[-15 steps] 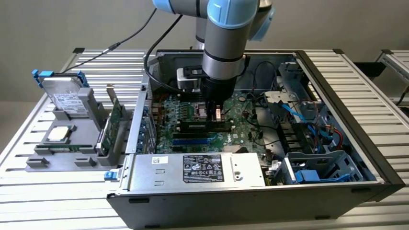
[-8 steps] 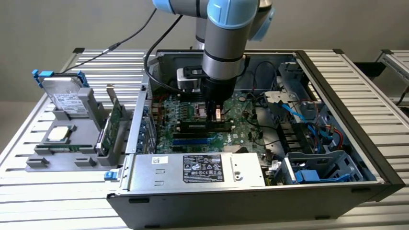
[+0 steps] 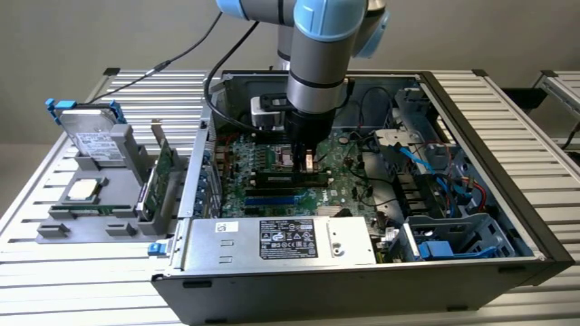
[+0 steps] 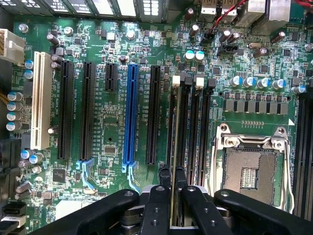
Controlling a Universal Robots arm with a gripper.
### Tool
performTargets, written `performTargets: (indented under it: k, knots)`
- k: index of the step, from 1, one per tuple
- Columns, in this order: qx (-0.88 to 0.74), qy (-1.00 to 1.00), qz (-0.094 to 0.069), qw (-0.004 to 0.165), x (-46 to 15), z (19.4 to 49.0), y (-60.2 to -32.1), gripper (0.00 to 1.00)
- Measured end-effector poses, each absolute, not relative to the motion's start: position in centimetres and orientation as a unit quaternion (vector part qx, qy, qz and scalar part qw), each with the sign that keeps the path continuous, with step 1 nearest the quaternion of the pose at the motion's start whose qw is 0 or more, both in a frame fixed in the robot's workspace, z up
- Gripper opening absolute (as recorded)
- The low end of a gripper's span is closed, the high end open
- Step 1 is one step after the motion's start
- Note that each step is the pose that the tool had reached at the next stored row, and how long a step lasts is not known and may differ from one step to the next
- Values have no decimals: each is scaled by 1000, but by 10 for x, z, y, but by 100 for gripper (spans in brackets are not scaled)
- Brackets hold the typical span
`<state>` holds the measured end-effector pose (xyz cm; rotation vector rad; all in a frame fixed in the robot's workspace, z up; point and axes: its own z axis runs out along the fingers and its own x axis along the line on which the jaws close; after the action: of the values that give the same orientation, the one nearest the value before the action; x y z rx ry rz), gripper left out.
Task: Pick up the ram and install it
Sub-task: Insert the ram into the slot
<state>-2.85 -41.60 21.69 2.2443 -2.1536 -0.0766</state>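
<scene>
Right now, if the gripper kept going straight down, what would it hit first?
Likely the memory slots on the motherboard: the ram held in the gripper would meet them first, though the gap left is unclear.

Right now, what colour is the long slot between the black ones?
The slot is blue, clearest in wrist view.

An open black metal computer case (image 3: 544, 255) sits on a slatted aluminium table (image 3: 81, 292). Its green motherboard (image 3: 263, 170) lies flat inside, with a labelled silver power-supply box (image 3: 281, 241) toward the lower edge of the frame and blue cables (image 3: 417, 163) at the exterior view's right. At the exterior view's left, a grey plastic holder (image 3: 54, 227) carries a standing silver hard drive (image 3: 91, 136), a flat square silver processor chip (image 3: 83, 190) and a green expansion card with a metal bracket (image 3: 163, 173) on edge. Close up, the board shows a long blue slot (image 4: 130, 115) between black slots, a white slot (image 4: 40, 100) and an empty processor socket in a silver frame (image 4: 252, 171).
</scene>
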Motion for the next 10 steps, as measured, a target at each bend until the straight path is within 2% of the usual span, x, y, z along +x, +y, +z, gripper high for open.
performTargets:
  k: [10]
  knots:
    - [721, -692, -25, 15, -28, 216, -416, 15]
